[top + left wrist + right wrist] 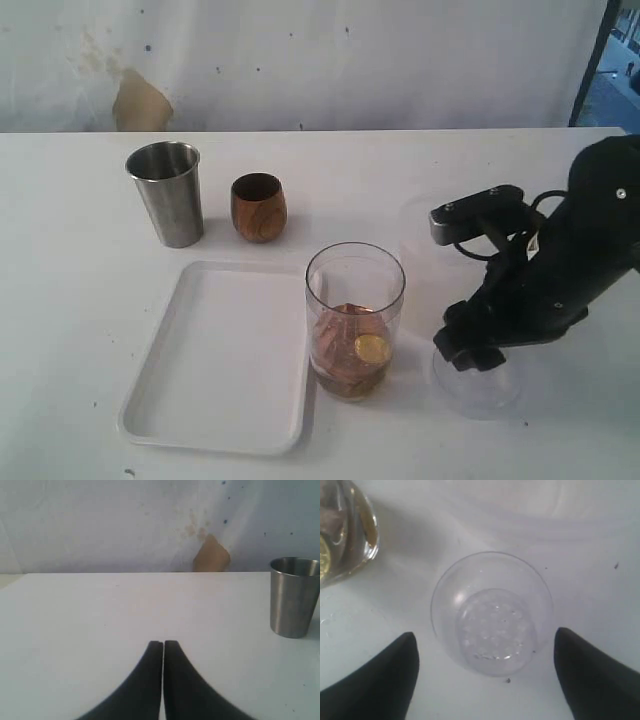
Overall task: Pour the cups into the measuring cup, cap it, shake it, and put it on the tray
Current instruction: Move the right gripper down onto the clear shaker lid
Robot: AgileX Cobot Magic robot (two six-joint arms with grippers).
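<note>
Hovering over the clear cup (492,612) just beside the measuring cup (355,320), my right gripper (485,635) is wide open and empty; I'd centre the cup between both fingers before closing gently. My left gripper (163,642) is shut, holding nothing.

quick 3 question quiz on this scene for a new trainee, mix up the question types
1. True or false: the measuring cup is empty.
2. What shows between the fingertips of the open right gripper? A) a spoon B) a clear cup C) a sponge
3. In one word, is the left gripper open or shut?

Key:
1. False, it holds coins.
2. B, the clear cup.
3. Shut.
</note>
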